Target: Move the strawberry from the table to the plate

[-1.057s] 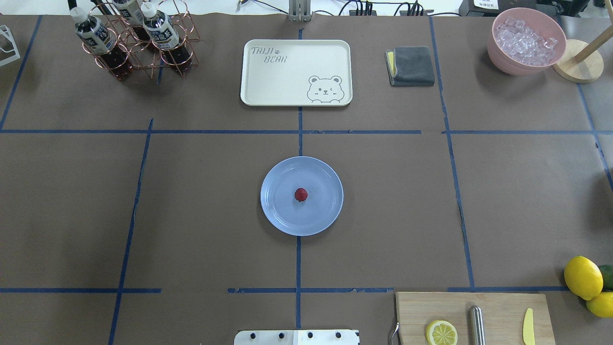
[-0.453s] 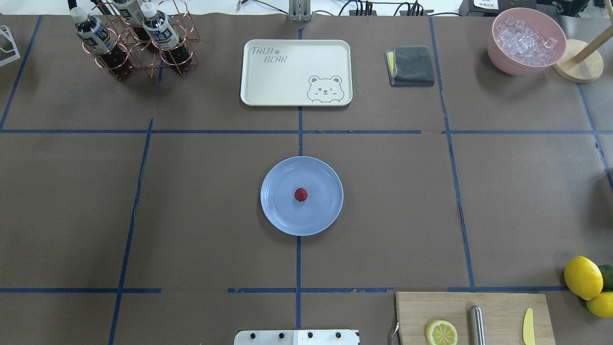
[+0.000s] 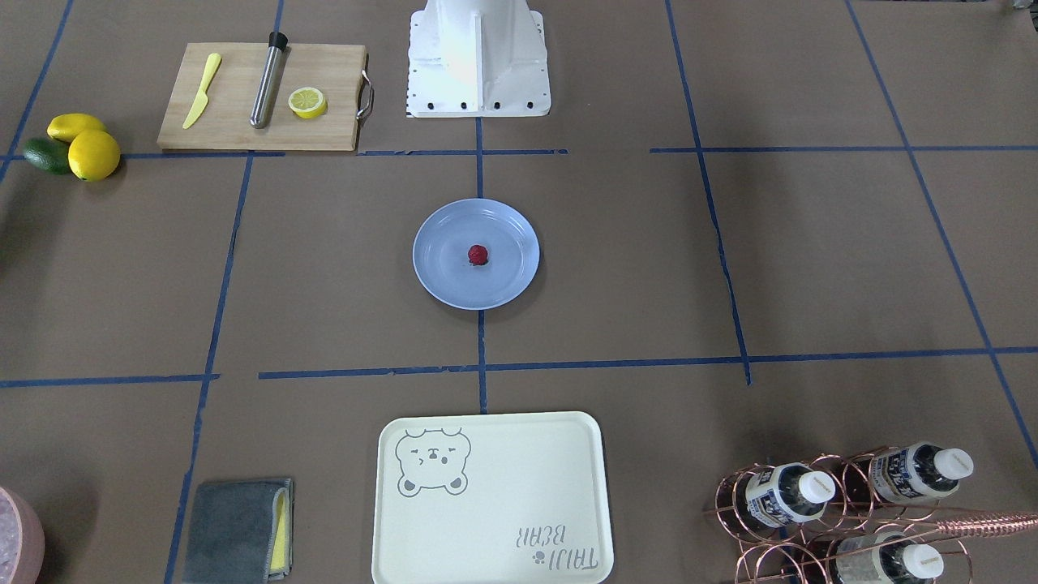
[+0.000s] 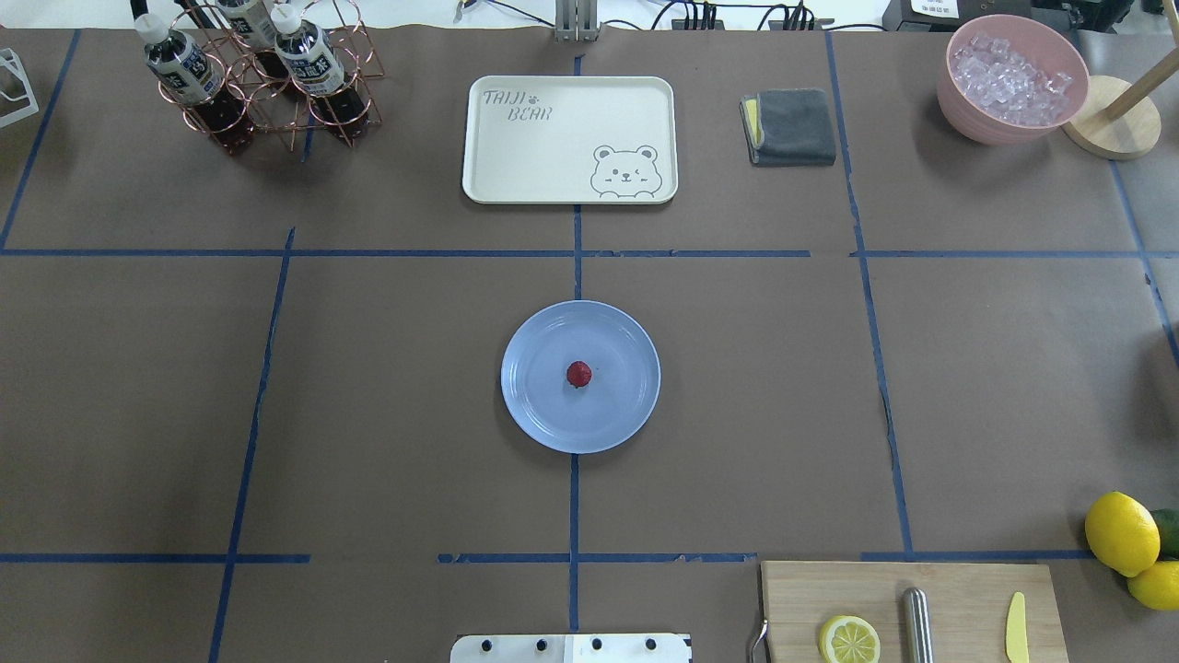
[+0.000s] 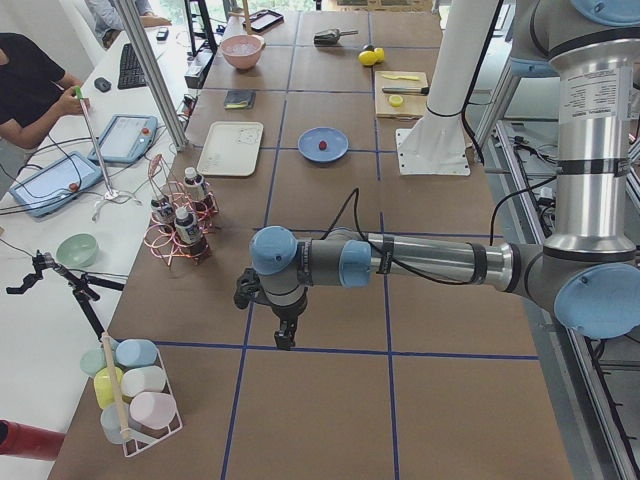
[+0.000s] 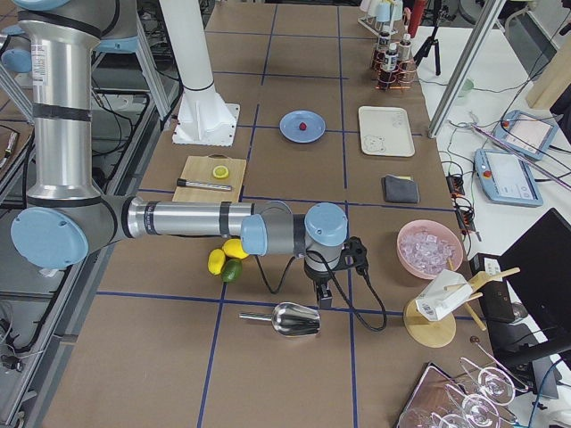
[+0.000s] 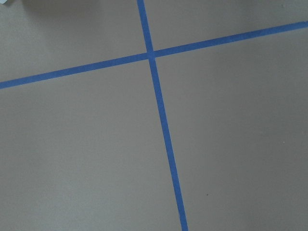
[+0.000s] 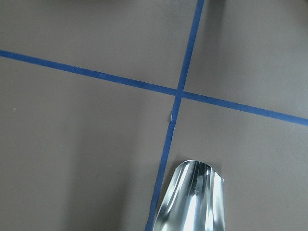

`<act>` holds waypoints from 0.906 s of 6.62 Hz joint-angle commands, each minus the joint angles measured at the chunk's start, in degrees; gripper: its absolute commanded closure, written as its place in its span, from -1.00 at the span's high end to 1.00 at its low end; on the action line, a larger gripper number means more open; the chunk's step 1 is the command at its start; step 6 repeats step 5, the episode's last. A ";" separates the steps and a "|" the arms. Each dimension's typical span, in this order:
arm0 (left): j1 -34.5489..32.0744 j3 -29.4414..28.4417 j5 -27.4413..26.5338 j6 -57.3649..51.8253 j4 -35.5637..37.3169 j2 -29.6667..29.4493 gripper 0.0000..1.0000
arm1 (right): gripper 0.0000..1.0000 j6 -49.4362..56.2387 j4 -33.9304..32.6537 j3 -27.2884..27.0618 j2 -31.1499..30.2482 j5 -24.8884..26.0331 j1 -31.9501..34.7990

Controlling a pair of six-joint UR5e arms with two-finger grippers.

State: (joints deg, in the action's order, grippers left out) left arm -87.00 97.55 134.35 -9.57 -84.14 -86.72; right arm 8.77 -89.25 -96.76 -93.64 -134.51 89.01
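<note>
Nearest the robot's base, a wooden cutting board (image 4: 967, 589) lies on the brown counter (image 4: 368, 387) with its grid of blue tape; on the board rest a lemon half (image 4: 849, 639), a steel rod-shaped tool (image 4: 916, 626) and a small yellow knife (image 4: 1015, 628), and whole lemons (image 4: 1121, 533) sit just beside the board. Both arms stretch out sideways over the far ends of the counter. The left end effector (image 5: 285, 335) points down above a blue tape line, and the right end effector (image 6: 324, 297) points down just beside a shiny steel scoop (image 6: 290, 318). Only the side views show them, so I cannot tell whether either one is spread or closed. In the middle of the counter sits the round light-blue plate (image 4: 534, 405), and the small dark-red strawberry (image 4: 578, 374) lies at its centre, well apart from both end effectors. Farther back is a cream rectangular tray (image 4: 553, 147) printed with a bear, with a folded grey cloth (image 4: 792, 126) near it. At the far corners stand a pink bowl (image 4: 967, 115) filled with ice and a copper wire rack holding dark bottles (image 4: 184, 64).
</note>
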 commanded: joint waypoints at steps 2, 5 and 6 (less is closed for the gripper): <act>-0.36 -0.78 -0.06 -0.27 1.35 -1.09 1.00 | 1.00 -0.07 -4.53 -4.75 -0.66 0.21 -0.06; -0.28 -1.22 -0.49 -0.19 1.26 -1.00 1.00 | 1.00 -0.07 -4.44 -4.76 -0.49 0.12 -0.15; -0.28 -1.22 -0.49 -0.19 1.26 -1.00 1.00 | 1.00 -0.07 -4.44 -4.76 -0.49 0.12 -0.15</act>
